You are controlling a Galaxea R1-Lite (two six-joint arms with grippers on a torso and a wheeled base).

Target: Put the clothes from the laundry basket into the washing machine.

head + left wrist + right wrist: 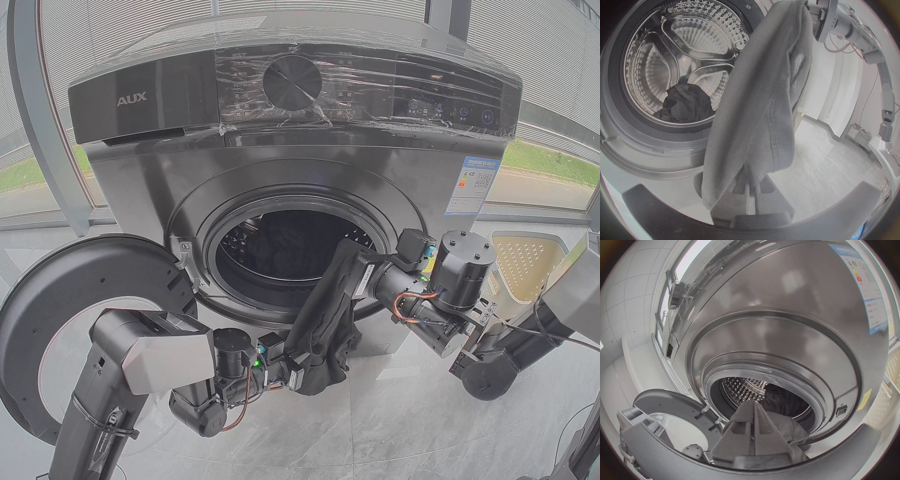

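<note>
floor tiled | windows bhd washer | l claw, r claw grip garment

Left arm: black tube links w/ a silver-grey boxy shell, black zip tie round the lower link, orange + black cables at the wrist, tiny green light. Right arm: same black/silver build, fat black cylinder joint w/ screws on top, looped orange cable, white label strip. Left gripper & right gripper: dark grey wedge fingers w/ triangular cut-outs.

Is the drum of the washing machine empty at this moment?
No, a crumpled black garment lies at the bottom of the steel drum.
</note>
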